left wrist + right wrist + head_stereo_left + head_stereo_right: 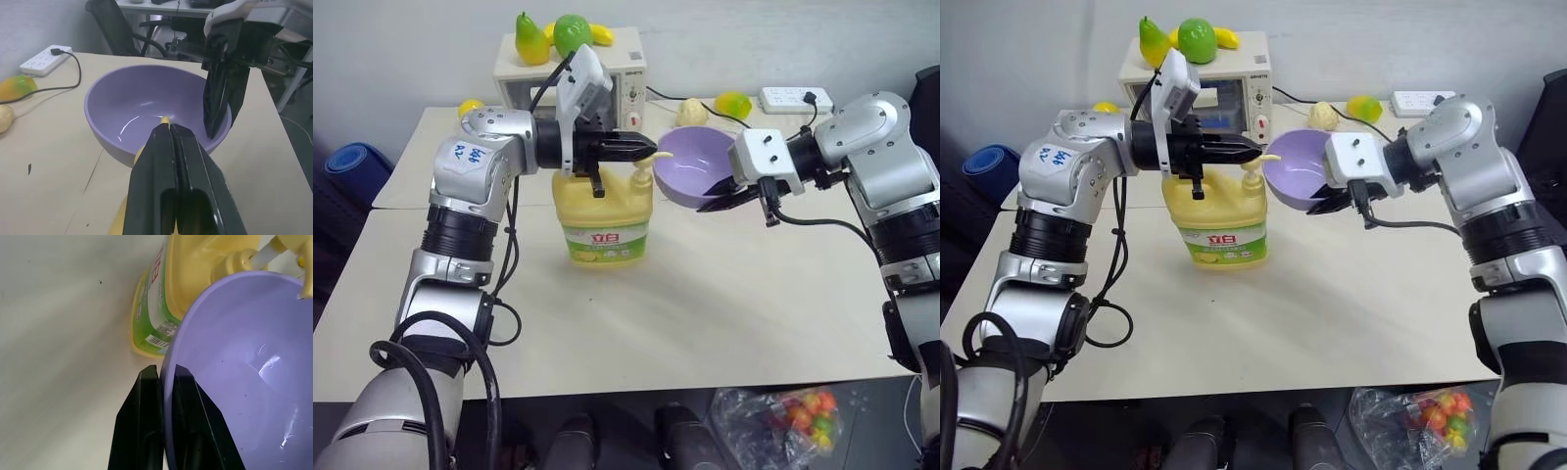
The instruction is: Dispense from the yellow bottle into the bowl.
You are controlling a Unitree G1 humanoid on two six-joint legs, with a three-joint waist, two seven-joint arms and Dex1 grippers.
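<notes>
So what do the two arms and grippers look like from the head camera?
Both arms are silver-grey metal with black ribbed joint bands. Each gripper, left and right, has two tapered black fingers behind a white wrist block. Black cables loop loosely along the left arm and droop under the right wrist. The left upper arm carries a white label with blue handwriting.

You are looking at a beige counter (724,323) standing against a pale grey wall (754,39). A white microwave (622,73) is sitting at its back edge, toy fruit (558,34) lying on top. A white power strip (795,98) is resting near the far right corner, its black cord trailing. A blue roll (352,162) is lying on the left, and a dark floor is showing below.
</notes>
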